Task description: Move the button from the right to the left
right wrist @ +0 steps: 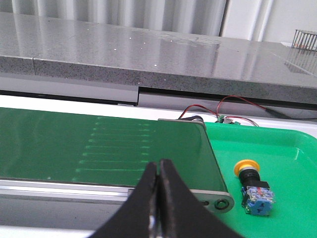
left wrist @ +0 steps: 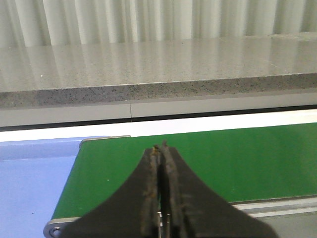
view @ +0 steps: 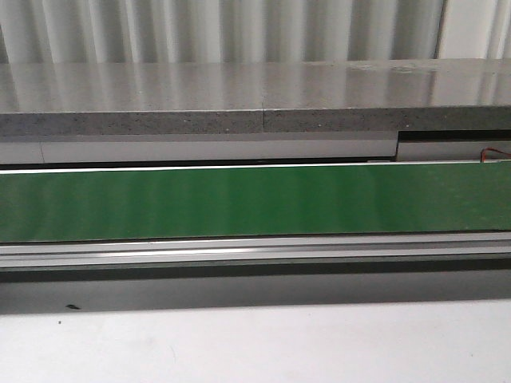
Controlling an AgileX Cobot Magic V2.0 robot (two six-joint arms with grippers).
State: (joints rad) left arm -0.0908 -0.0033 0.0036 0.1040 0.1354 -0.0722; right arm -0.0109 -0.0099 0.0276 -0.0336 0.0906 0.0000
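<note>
The button [right wrist: 252,185], with a yellow cap, black collar and blue-and-clear block, lies on its side in a green tray [right wrist: 292,153] past the right end of the green conveyor belt [right wrist: 99,146]. It shows only in the right wrist view. My right gripper [right wrist: 159,163] is shut and empty, above the belt's near rail, to the left of the button and apart from it. My left gripper [left wrist: 161,148] is shut and empty above the left end of the belt [left wrist: 223,158]. Neither gripper shows in the front view.
A grey speckled counter [view: 255,100] runs behind the belt [view: 255,199]. A blue surface [left wrist: 29,173] lies beyond the belt's left end. Red wires [right wrist: 218,106] sit behind the tray. A white tabletop [view: 255,343] lies in front of the conveyor's metal rail [view: 255,251].
</note>
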